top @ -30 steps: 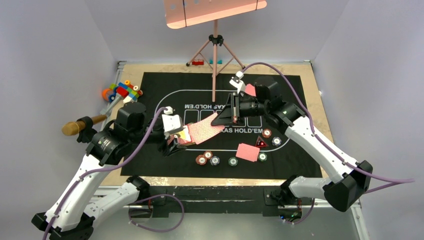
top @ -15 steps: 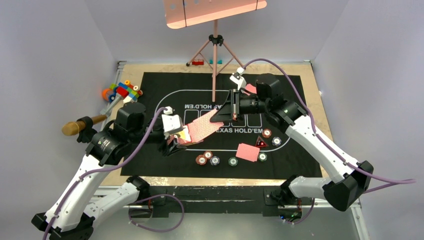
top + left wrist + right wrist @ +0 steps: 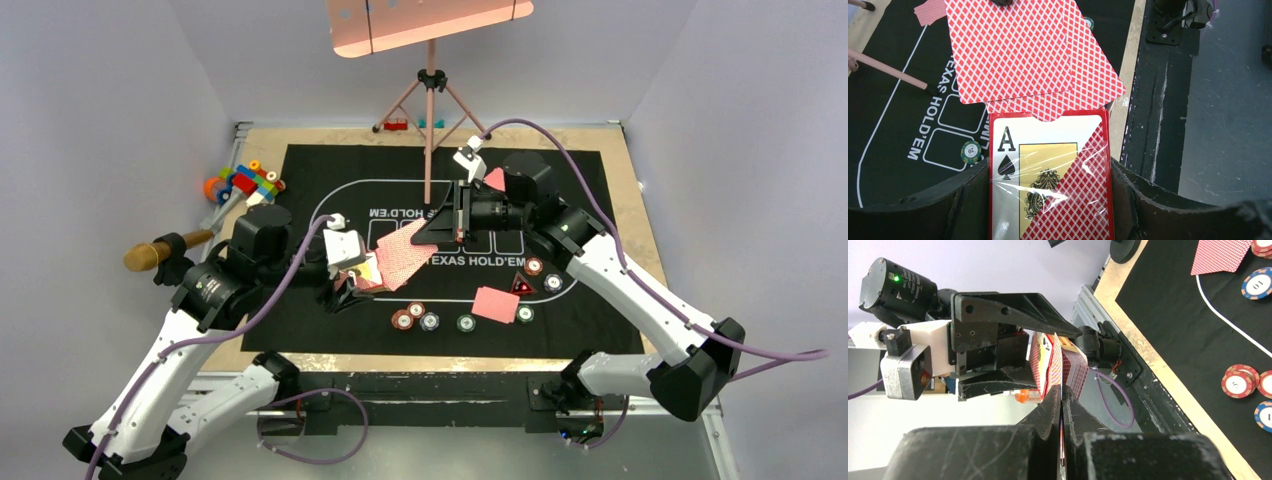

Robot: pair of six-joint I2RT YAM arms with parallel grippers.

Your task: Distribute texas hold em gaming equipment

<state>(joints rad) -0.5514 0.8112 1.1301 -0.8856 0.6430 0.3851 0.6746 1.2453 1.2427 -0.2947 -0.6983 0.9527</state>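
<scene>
Red-backed cards jut from the card box clamped in our left tool, above the middle of the mat; our right tool pinches them. We judge dealing underway: next, draw one clear and lay it down.

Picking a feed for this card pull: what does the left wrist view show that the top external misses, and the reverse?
Left wrist only: the ace of spades and plastic wrap on the card box, and the separate edges of the cards fanned from its mouth. Top external only: the right arm reaching to those cards, the red-marked triangle, the toy blocks. Both: the box between the left jaws, cards partly out, the black mat.
</scene>
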